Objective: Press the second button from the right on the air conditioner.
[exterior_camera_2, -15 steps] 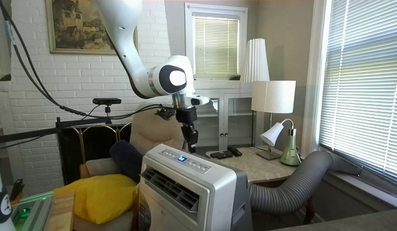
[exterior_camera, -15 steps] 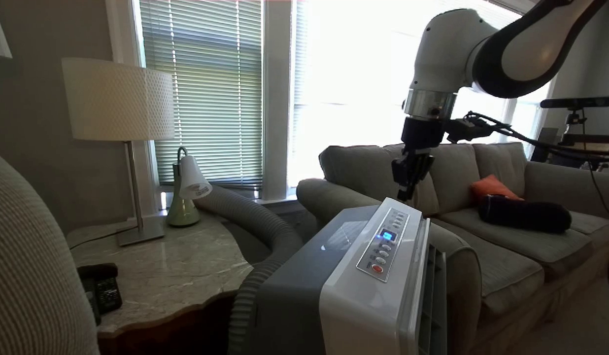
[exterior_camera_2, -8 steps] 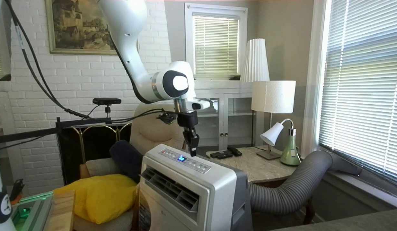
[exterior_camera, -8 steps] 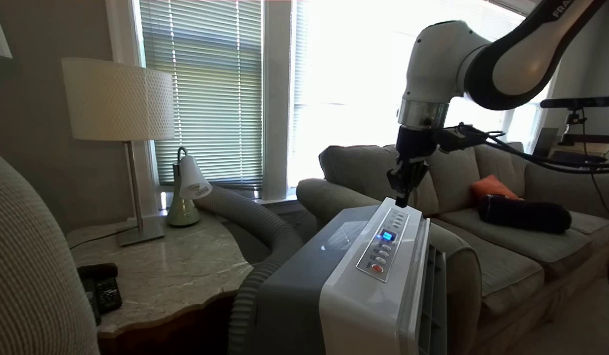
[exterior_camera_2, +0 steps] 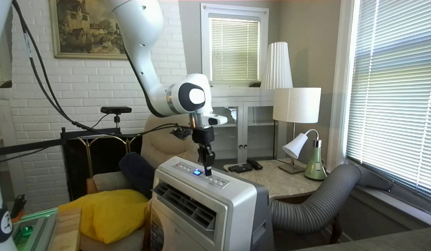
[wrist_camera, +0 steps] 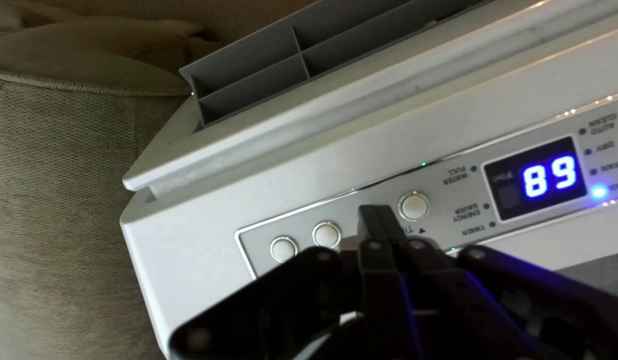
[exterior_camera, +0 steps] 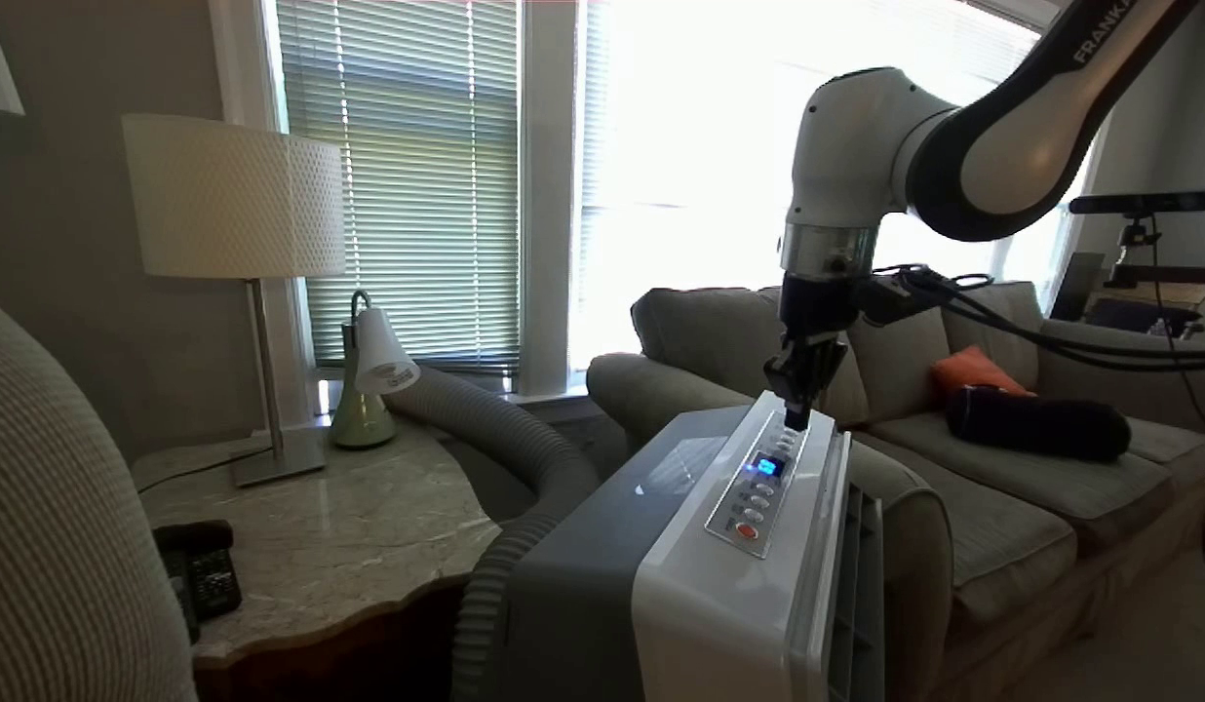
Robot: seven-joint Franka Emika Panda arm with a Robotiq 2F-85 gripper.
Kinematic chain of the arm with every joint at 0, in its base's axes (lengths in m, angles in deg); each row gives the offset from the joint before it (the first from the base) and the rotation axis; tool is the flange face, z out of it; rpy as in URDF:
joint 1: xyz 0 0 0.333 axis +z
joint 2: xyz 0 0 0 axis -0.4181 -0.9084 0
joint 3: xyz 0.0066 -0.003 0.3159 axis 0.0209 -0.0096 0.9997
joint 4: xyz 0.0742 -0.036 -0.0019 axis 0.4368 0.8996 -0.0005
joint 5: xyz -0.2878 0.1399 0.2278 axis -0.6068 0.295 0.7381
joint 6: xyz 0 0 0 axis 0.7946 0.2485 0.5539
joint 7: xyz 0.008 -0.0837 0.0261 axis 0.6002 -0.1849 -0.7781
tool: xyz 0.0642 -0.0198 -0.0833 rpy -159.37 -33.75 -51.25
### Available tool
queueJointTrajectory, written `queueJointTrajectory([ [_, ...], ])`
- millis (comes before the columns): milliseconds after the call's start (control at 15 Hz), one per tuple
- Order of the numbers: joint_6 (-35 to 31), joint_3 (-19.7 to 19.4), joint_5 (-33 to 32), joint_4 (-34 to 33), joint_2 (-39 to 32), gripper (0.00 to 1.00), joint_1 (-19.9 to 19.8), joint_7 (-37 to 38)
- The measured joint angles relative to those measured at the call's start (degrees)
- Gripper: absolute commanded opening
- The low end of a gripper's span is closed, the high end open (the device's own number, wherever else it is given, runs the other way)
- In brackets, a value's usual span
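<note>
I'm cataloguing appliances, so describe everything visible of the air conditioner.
The air conditioner is boxy, plastic-looking, upright beside the sofa arm, cropped at the bottom: pale front with slatted vent, darker grey rear, ribbed hose leading toward the window. The top control panel carries round buttons, one orange-red, and a blue-lit display, upside down in the wrist view, apparently reading 68. The tool is over the panel; contact can't be judged.

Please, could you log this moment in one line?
claw: shut, over control strip | air conditioner: display lit blue | contact: cannot tell
</note>
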Motion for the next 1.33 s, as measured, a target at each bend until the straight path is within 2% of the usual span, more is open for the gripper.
queueJointTrajectory([
  [1333, 1.0, -0.6, 0.0, -2.0, -2.6, 0.00, 1.4, 0.0],
])
